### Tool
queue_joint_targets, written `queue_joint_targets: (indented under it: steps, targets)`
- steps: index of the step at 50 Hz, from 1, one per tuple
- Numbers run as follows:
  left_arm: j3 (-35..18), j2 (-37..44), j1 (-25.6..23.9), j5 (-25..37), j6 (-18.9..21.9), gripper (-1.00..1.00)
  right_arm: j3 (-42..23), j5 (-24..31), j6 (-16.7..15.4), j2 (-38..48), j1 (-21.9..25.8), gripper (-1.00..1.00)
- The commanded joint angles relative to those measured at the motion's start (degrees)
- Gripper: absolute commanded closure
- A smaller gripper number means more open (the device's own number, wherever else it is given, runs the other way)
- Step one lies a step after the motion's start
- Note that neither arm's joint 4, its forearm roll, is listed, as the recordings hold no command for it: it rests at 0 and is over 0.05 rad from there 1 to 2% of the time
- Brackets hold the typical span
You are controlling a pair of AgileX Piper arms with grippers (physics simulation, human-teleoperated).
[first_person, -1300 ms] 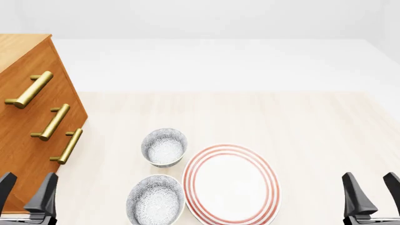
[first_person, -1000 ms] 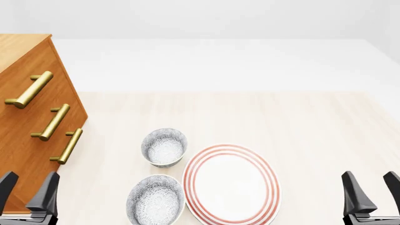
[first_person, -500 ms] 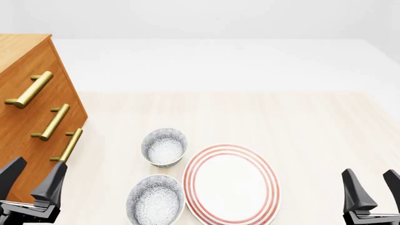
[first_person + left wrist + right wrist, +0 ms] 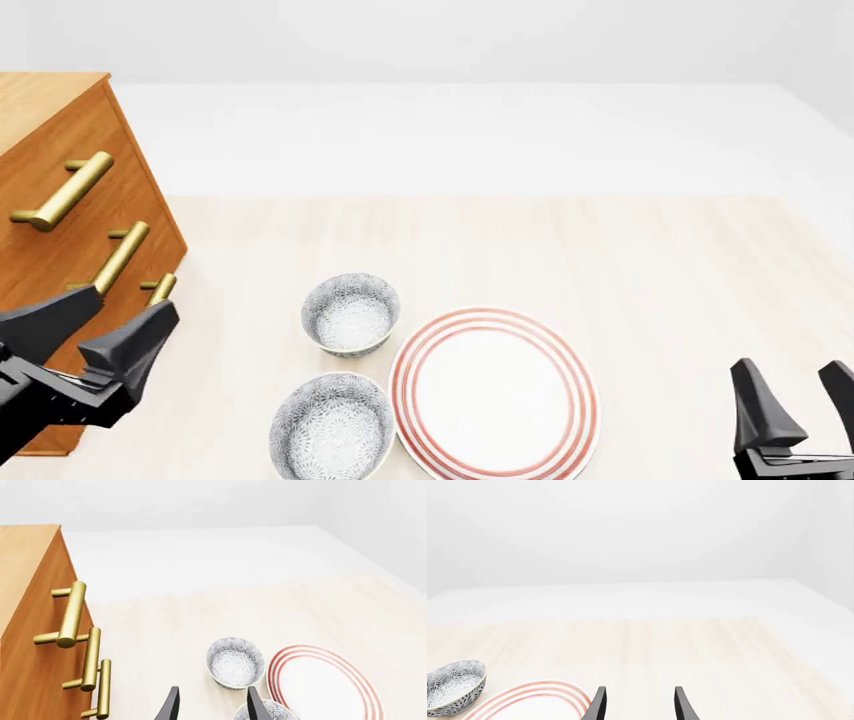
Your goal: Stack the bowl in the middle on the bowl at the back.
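I count 2 patterned bowls, 1 red-ringed plate (image 4: 494, 392), 1 wooden cabinet (image 4: 60, 220) with 3 brass handles (image 4: 60, 192), and 2 grippers.

From left to right across the table (image 4: 667, 270): the cabinet stands along the left edge. The left gripper (image 4: 96, 328) hangs in front of the cabinet's lower face, tilted and pointing towards the table's middle, its 2 dark fingers parted with nothing between them. Next come the bowls, well in from the left edge: the bowl at the back (image 4: 351, 312) sits further from the arms, and the bowl in the middle (image 4: 332, 424) sits just in front of it, near the front edge. Both stand upright on the table, apart from each other. The plate lies just to their right; whether it touches the nearer bowl I cannot tell. The right gripper (image 4: 798, 400) sits at the front right corner, fingers upright and spread, holding nothing.

The left wrist view shows all 3 handles stacked down the cabinet front, the far bowl whole, and only a sliver of the near bowl beside one fingertip (image 4: 253, 705). The right wrist view misses the cabinet entirely: just 1 bowl at the edge, an arc of the plate's rings, and bare table beyond the open fingers.
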Motion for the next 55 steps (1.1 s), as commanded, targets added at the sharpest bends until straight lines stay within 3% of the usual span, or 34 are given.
queue_joint_targets:
  steps: [1,5,7,11,12,15,28,55]
  targets:
    - [-5.8,5.8,-5.9,8.0,-8.8,-1.0,-0.1,0.6,-0.1,-0.6,0.0,-1.0]
    - [-6.9,7.0,-8.3,10.0,-10.2,-1.0,-0.1,1.0,-0.1,-1.0,0.0,-1.0]
    - [-7.7,8.5,-12.4,12.4,-15.2,-1.0,-0.1,1.2,-0.2,-1.2,0.0,-1.0]
    - [-7.6,10.2,-13.1,14.0,-17.1,-1.0,-0.1,1.6,-0.2,-1.6,0.0,-1.0]
    - [-6.4,13.3,-20.5,16.2,-21.3,-1.0,0.0,1.7,-0.2,-1.8,-0.5,-1.0]
    - [-5.7,14.1,-21.6,15.5,-21.8,-1.0,0.0,1.5,-0.1,-1.7,-0.5,-1.0]
    - [-2.6,18.3,-23.3,12.0,-21.7,-1.0,0.0,0.9,-0.1,-1.0,-0.5,-1.0]
    - [3.4,30.1,-16.6,-0.1,-14.6,-1.0,0.0,0.3,0.5,-0.1,-0.5,-1.0]
